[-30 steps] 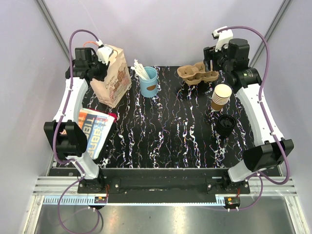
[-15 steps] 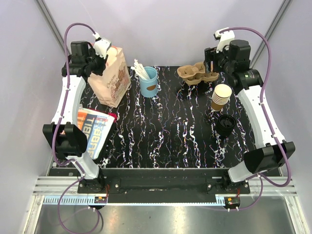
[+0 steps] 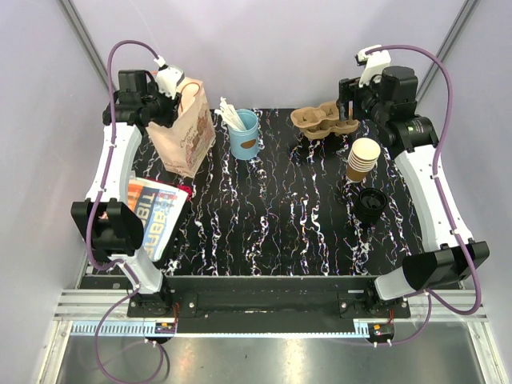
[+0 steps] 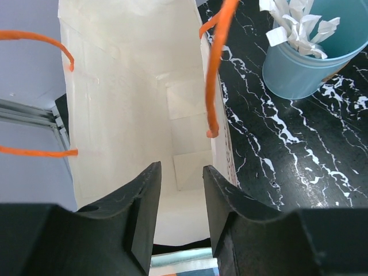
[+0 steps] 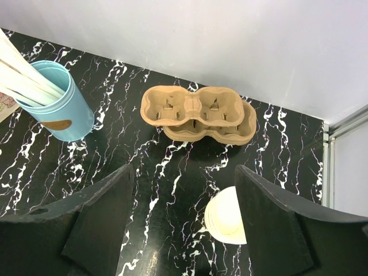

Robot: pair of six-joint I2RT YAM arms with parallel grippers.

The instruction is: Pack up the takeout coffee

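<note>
The takeout coffee as a lidded cup is out of view. A round black lid [image 3: 370,203] lies at the right of the table, just in front of a stack of tan paper cups [image 3: 362,158] [image 5: 226,216]. A brown paper bag [image 3: 186,132] with orange handles [image 4: 216,69] stands at the back left, its pale inside [image 4: 126,109] empty. My left gripper [image 3: 170,101] [image 4: 181,172] hangs over the bag's mouth, open a little, with nothing between its fingers. High at the back right, my right gripper [image 3: 349,98] [image 5: 184,175] stands wide open above the bare table beside the stack.
A light-blue cup of white sticks [image 3: 244,133] [image 4: 310,63] [image 5: 57,100] stands right of the bag. Stacked pulp cup carriers [image 3: 323,120] [image 5: 195,112] lie at the back. A printed magazine [image 3: 157,213] lies on the table at the left.
My left gripper stayed at the bag's top and its jaws widened. The bag now stands more upright. The right arm drifted slightly back and right.
</note>
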